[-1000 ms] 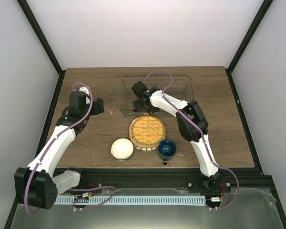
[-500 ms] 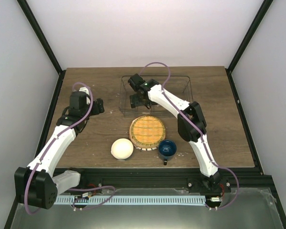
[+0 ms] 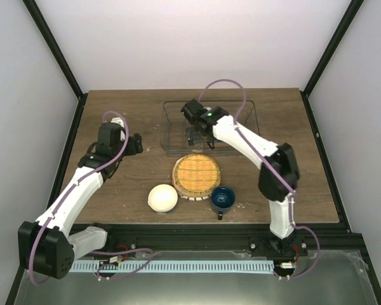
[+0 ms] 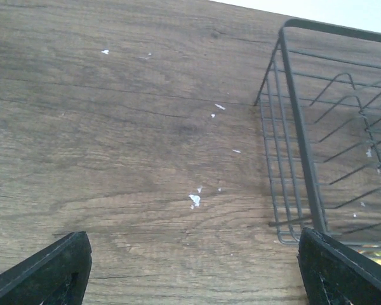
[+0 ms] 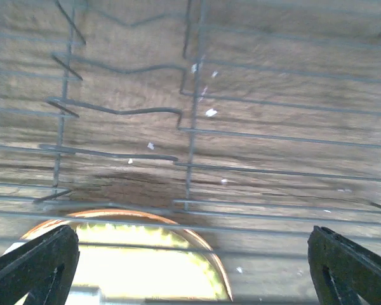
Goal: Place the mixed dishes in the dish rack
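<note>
Hovering over the dish rack [image 3: 241, 103], upper middle of the top view, the right gripper [image 3: 192, 136] is seen spread wide and empty. The yellow woven plate [image 3: 196, 175] is found just below it in frame, outside the rack's near wall, farther from the left gripper [image 3: 138, 143], likewise agape and empty.

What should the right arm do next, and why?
Probably draw the open right tool back from over the dish rack toward the yellow plate and its rim. The rack shows no dishes inside, while the plate, bowl and mug sit on the table, that plate nearest.
</note>
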